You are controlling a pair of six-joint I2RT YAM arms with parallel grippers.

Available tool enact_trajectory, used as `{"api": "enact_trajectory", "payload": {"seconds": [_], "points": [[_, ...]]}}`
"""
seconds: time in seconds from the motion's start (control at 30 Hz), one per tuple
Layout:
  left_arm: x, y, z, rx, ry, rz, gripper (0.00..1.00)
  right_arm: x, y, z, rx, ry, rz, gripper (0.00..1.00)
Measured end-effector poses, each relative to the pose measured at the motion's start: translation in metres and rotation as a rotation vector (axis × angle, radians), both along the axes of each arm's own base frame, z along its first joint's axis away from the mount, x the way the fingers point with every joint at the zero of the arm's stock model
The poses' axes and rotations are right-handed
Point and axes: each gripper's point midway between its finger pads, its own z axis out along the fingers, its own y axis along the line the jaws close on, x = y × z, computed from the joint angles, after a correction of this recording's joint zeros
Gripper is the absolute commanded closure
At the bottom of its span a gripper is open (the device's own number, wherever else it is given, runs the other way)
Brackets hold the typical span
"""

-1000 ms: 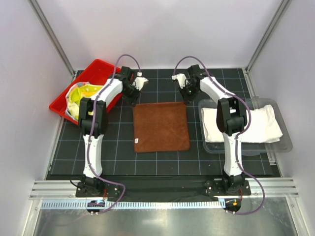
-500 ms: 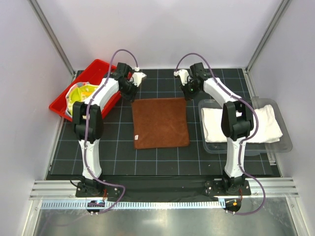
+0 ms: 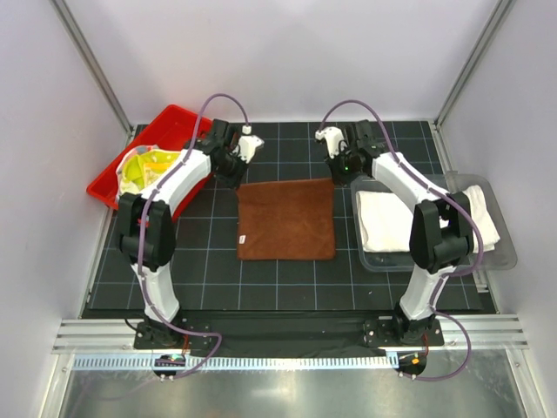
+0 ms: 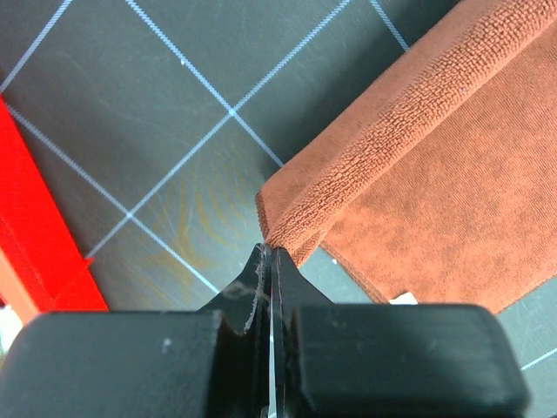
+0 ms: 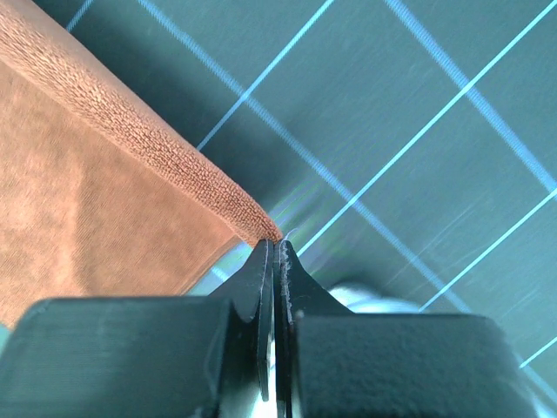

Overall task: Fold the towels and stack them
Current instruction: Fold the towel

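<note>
The left gripper [image 3: 235, 179] is closed, its fingertips pinching the 11 o'clock corner of the brown towel [image 3: 285, 219]. In the left wrist view the left gripper [image 4: 270, 252] has its jaws pressed together on a raised fold of brown towel [image 4: 435, 200]. The right gripper [image 3: 336, 177] is likewise closed on the 1 o'clock corner. In the right wrist view the corner of the brown towel [image 5: 87, 192] meets the tips of the right gripper [image 5: 272, 244].

The towel lies spread at the centre of the gridded black mat [image 3: 200, 261], with a white tag [image 3: 241, 241] at its 9 o'clock edge. The far edge is lifted slightly off the mat.

A white towel [image 3: 379, 228] lies in the clear plastic bin [image 3: 506, 252] at 3 o'clock. The yellow-green crocodile towel [image 3: 144, 167] sits in the red plastic tray [image 3: 174, 117] at 10 o'clock.
</note>
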Motion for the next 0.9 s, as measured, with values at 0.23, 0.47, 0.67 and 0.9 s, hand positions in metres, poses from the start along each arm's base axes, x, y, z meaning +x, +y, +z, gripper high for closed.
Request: {"api": "enact_trajectory", "payload": {"seconds": [0.23,0.47,0.67,0.9], "points": [[-0.016,0.003,0.020,0.007,-0.060,0.008,1.00,-0.033,0.000,-0.009,0.014,0.024,-0.035,0.99],[-0.034,0.007,0.016,0.011,-0.070,0.029,1.00,-0.053,0.007,0.005,0.037,-0.010,-0.046,0.99],[-0.052,0.008,0.010,0.019,-0.058,0.038,1.00,-0.066,0.011,0.011,0.054,-0.034,-0.051,0.99],[-0.072,0.001,0.017,0.003,-0.081,0.038,1.00,-0.089,0.007,0.001,0.050,-0.005,-0.087,0.99]]}}
